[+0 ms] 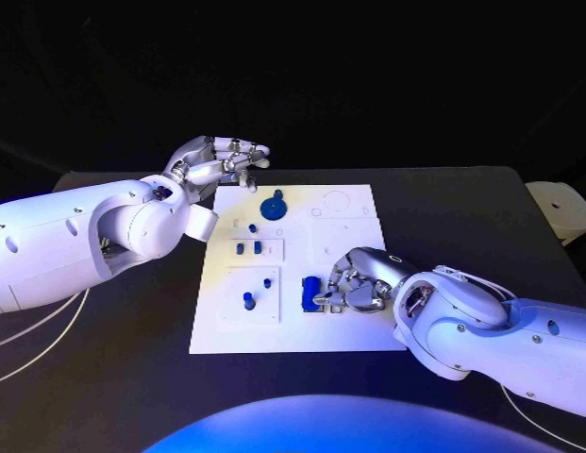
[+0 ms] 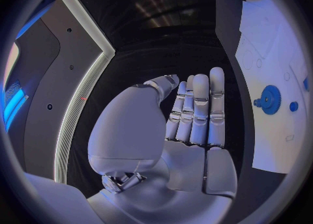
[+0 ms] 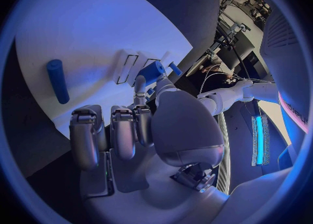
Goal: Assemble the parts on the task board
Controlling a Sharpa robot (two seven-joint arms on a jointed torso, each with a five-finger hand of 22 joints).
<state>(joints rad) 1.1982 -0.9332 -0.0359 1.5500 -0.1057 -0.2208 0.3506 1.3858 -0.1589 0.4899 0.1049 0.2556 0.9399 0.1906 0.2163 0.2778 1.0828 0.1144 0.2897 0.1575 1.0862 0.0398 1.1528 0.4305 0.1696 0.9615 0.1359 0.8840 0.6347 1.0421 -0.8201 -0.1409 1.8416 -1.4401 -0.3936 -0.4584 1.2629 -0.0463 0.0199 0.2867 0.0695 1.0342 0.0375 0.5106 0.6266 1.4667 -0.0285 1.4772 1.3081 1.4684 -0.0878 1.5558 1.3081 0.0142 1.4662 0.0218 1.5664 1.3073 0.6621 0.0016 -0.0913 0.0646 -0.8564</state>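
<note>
The white task board (image 1: 354, 321) lies mid-table. My right hand (image 1: 354, 288) is over its near right part, fingers curled. In the right wrist view the hand (image 3: 140, 130) pinches a short blue part (image 3: 153, 72) between thumb and a fingertip. A blue cylinder (image 3: 57, 81) lies loose on the board beside it, hidden from the head (image 1: 310, 291). A blue gear (image 1: 274, 206) sits at the board's far left, and small blue pegs (image 1: 248, 248) stand in the left slots. My left hand (image 1: 221, 160) hovers off the board's far left corner, fingers straight, holding nothing (image 2: 195, 114).
A pale object (image 1: 565, 212) sits at the table's right edge. White cables (image 1: 21, 349) trail off the table's left side. Bare black table surrounds the board. The gear (image 2: 267, 99) and board (image 2: 261, 52) lie beside my left palm.
</note>
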